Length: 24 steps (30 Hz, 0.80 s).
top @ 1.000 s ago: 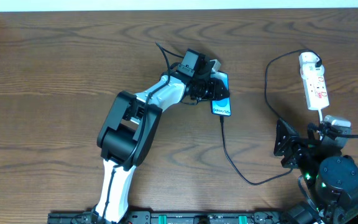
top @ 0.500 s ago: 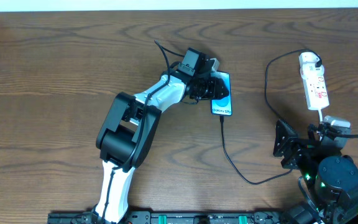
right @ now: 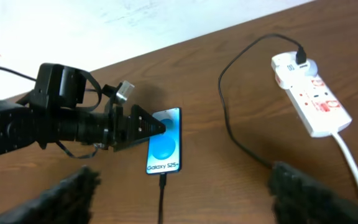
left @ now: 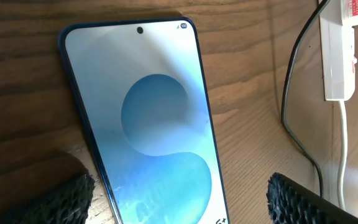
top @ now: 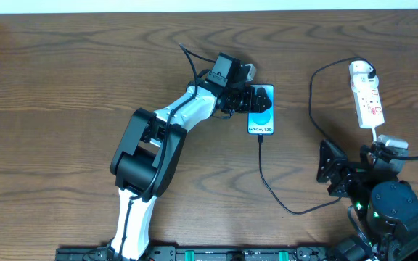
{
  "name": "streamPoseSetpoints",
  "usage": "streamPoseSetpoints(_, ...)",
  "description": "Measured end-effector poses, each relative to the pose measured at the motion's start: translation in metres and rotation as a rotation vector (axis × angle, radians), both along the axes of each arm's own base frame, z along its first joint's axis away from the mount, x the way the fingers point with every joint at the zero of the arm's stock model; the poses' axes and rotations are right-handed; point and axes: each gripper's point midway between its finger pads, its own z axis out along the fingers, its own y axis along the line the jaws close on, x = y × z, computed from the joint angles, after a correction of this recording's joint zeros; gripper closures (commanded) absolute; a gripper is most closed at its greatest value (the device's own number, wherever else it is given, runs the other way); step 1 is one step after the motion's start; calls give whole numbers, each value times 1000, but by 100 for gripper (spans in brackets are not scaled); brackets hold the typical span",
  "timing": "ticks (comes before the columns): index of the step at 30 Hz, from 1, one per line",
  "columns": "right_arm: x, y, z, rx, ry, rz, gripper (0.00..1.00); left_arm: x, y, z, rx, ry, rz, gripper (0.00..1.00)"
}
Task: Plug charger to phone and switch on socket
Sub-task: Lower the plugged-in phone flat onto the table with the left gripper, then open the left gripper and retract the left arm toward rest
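Note:
The phone (top: 261, 110) lies flat on the table, its cyan screen up, and fills the left wrist view (left: 148, 118). My left gripper (top: 251, 99) is open, its fingers (left: 61, 199) spread either side of the phone's lower half, not gripping it. The charger (top: 267, 181), a thin black cable, has its plug tip in the phone's bottom edge (right: 162, 183) and loops right to the white adapter (right: 294, 62) on the socket (top: 367, 94). My right gripper (right: 194, 199) is open and empty, well back from phone (right: 165, 149) and socket (right: 309, 99).
The socket's white cord (right: 353, 168) runs toward my right arm at the table's front right. The left arm (top: 151, 152) stretches diagonally across the middle of the table. Bare wood spreads to the left and behind.
My left gripper has opened and let go of the phone, which now lies straighter and slightly further right. The right gripper's fingers have spread wider.

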Motion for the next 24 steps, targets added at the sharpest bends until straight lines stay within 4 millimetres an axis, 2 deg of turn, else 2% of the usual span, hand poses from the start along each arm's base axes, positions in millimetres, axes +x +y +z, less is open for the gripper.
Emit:
streamPoseSetpoints(4,-1,0,-3,-3,11,1,1,4,8,0,21,-22,0,9)
streamPoseSetpoints(7,-6,-2,-13,-26,53,5,1,11,35,2,61,-9,48,9)
streamPoseSetpoints(10,-8,-3,-18,-39,74,5,1,24,85,3,119,14,155,9)
streamPoseSetpoints(11,-8,-3,-21,-42,80,5,1,29,114,9,141,23,215,9)
streamPoseSetpoints(12,-7,-4,-24,-46,83,2,3,34,133,18,150,18,258,9)
streamPoseSetpoints(14,-5,-6,-33,-62,95,-15,10,39,167,47,155,-5,333,9)
streamPoseSetpoints(16,-3,-10,-46,-83,110,-45,16,40,194,88,146,-67,391,9)
streamPoseSetpoints(18,2,-14,-63,-96,128,-88,24,31,218,136,139,-132,440,9)
streamPoseSetpoints(21,9,-19,-84,-94,150,-149,36,1,246,195,150,-207,498,9)
streamPoseSetpoints(24,20,-23,-95,-83,156,-202,44,-42,263,226,199,-212,540,9)
